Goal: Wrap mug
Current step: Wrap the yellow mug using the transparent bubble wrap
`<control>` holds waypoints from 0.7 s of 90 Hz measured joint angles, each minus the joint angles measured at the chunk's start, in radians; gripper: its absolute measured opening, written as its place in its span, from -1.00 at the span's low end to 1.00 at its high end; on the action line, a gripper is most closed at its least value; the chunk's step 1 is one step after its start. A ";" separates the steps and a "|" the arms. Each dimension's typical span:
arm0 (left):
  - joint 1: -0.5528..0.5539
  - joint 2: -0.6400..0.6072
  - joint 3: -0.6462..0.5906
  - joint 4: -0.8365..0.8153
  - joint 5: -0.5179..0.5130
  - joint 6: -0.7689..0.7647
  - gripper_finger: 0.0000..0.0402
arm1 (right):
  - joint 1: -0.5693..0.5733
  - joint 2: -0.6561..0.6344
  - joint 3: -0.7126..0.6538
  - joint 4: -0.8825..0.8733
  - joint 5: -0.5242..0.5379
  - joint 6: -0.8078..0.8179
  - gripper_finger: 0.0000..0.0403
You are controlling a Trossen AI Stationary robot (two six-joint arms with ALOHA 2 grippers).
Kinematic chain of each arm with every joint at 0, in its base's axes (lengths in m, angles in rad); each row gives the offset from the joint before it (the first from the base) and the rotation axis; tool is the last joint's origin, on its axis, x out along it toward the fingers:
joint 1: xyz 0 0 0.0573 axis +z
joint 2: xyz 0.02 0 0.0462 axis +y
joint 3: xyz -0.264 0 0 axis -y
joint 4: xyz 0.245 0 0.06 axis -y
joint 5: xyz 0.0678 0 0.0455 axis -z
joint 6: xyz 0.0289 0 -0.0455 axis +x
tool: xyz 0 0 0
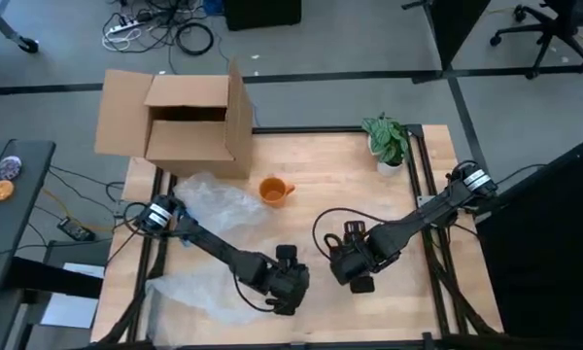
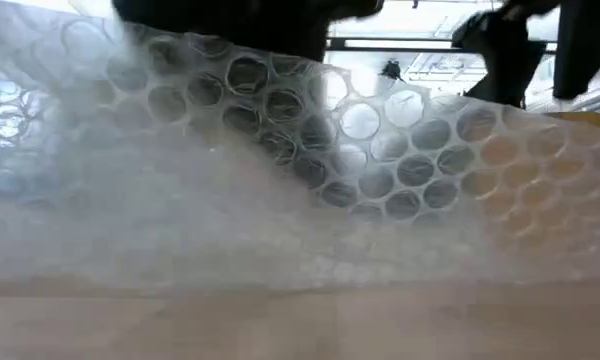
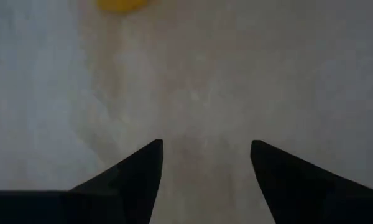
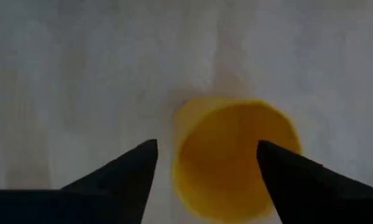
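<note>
Orange mug (image 1: 273,190) stands beside bubble wrap (image 1: 219,202); both grippers' jaws gape empty near the table's front edge (image 1: 301,335).

Bubble wrap (image 2: 280,180) fills nearly the whole low view, so the table beyond is hidden and the orange mug (image 2: 580,125) is only a tinted blur behind the bubbles at the right edge. In the left wrist view the mug (image 3: 119,4) is cut off by the picture's edge. From above, the left gripper (image 1: 288,288) and right gripper (image 1: 355,264) are too small to read their fingers.
</note>
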 joint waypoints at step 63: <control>0.037 0.001 0.002 0.352 -0.145 0.123 0.14 | 0.075 -0.177 -0.336 -0.197 -0.124 0.264 0.02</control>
